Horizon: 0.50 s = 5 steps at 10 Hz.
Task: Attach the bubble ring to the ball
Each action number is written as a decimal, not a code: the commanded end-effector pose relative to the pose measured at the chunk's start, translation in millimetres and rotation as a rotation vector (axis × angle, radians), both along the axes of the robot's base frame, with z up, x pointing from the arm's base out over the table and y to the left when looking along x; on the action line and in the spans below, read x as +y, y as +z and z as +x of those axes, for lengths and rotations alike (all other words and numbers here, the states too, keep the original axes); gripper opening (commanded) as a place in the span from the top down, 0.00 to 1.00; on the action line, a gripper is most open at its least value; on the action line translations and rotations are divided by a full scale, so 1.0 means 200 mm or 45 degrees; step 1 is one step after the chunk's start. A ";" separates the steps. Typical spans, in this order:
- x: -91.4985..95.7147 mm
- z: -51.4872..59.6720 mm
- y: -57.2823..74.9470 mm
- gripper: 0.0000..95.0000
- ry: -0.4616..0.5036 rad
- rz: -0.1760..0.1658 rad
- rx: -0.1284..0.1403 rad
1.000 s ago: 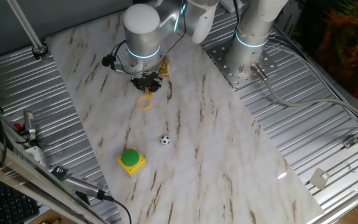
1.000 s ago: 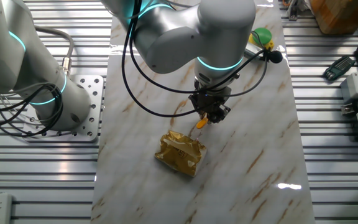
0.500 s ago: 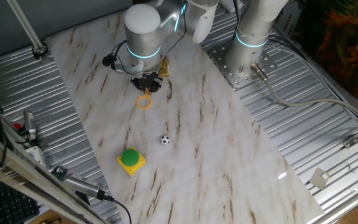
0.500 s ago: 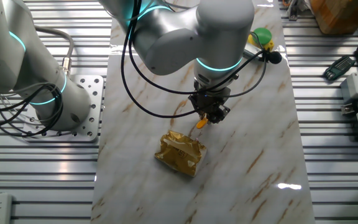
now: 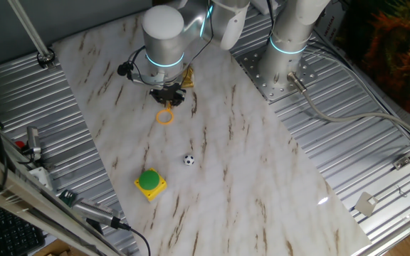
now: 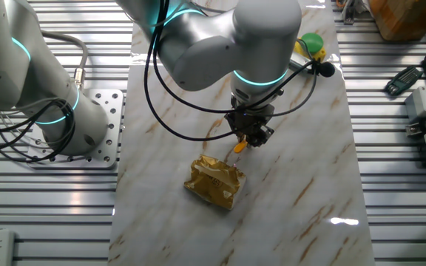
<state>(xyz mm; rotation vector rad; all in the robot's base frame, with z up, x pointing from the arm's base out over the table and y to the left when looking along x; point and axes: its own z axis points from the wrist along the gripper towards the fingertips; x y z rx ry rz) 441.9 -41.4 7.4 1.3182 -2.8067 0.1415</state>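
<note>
Nothing much has shifted since the earlier frames: gripper (image 5: pixel 168 97) sits at the same spot in the frame as a sec ago, the rest is unchanged.

Bubble ring (image 5: pixel 164 116) is in the upper-middle of one fixed view, loop over the marble top, short handle running up into the gripper directly above it. Whether the loop touches the surface or hangs just off it, can't tell. In the other fixed view only a short orange-yellow bit of the bubble ring (image 6: pixel 239 145) pokes out below the gripper (image 6: pixel 251 138), near frame centre. Fingers look pressed together, pinching the ring's handle, though the contact itself is small and dark.

Ball (image 5: pixel 188 160) lies on the marble below and a bit right of the ring, well apart from it; not visible in the other view, arm blocks it.

Green button on yellow base (image 5: pixel 149 182) sits lower left of the ball, near it, not touching. Same button (image 6: pixel 310 43) shows at upper right in the other view, partly hidden behind the arm.

Crumpled golden wrapper (image 6: pixel 214 182) lies just below and left of the gripper in the other view, close to the ring's tip but apart.

Marble table top (image 5: pixel 248 178) runs diagonally across the frame, ribbed metal either side. Arm's base (image 5: pixel 288 50) stands at upper right on a bolted plate.
</note>
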 end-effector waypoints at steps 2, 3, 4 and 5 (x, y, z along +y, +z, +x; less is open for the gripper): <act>0.00 0.00 0.00 1.00 -0.010 0.013 0.002; 0.00 0.00 0.00 1.00 -0.013 0.016 0.003; 0.00 0.00 0.01 1.00 -0.013 0.015 0.003; 0.00 0.00 0.03 1.00 -0.015 0.018 0.004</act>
